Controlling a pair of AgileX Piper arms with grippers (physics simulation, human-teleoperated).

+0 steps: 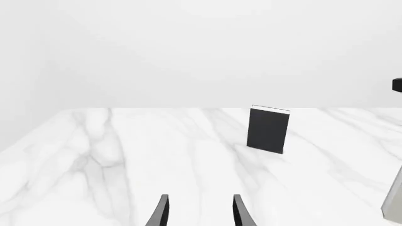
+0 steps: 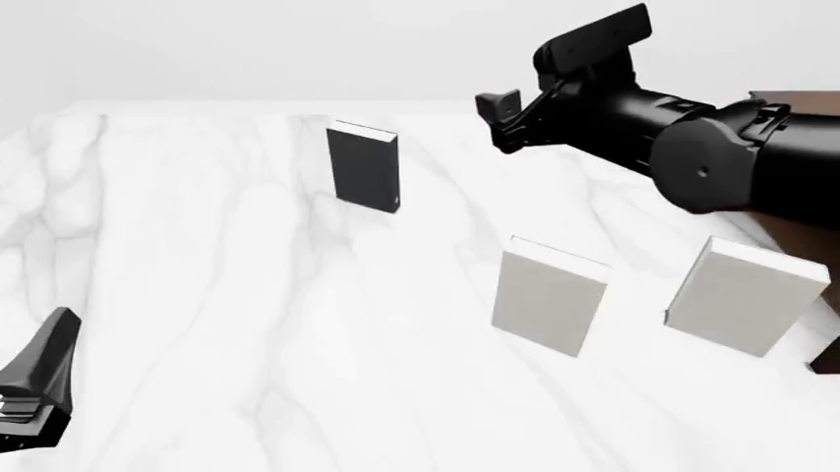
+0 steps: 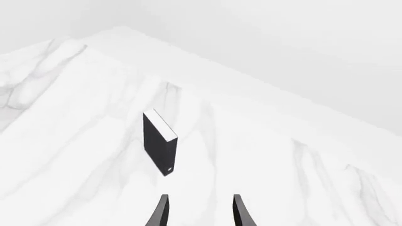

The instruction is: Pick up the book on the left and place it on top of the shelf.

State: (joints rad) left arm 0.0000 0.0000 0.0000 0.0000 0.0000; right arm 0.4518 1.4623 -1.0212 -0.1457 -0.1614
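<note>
- A dark book (image 2: 364, 167) is standing upright on the white marble worktop (image 2: 236, 324), well toward the far side, its white page edge facing up.
- The right hand (image 2: 503, 116) is hovering in the air to the right of the book and apart from it, carried on a bulky black arm (image 2: 709, 157) reaching in from the right of the front view.
- In the right wrist view, the hand's two dark fingers (image 3: 162, 211) are standing apart with nothing between them, and the book (image 3: 159, 143) is showing beyond them, out of contact.
- The left hand (image 2: 37, 393) is sitting low at the near left corner of the front view, well apart from the book; its fingers (image 1: 161, 212) are likewise spread and holding nothing, with the book (image 1: 269, 129) far ahead.
- Two pale books are standing on the nearer right part of the worktop: one (image 2: 549, 296) near the middle, the other (image 2: 745, 295) just right of it, leaning slightly.
- A sliver of the dark brown shelf (image 2: 801, 231) is showing at the right edge, behind the arm and the second pale book.
</note>
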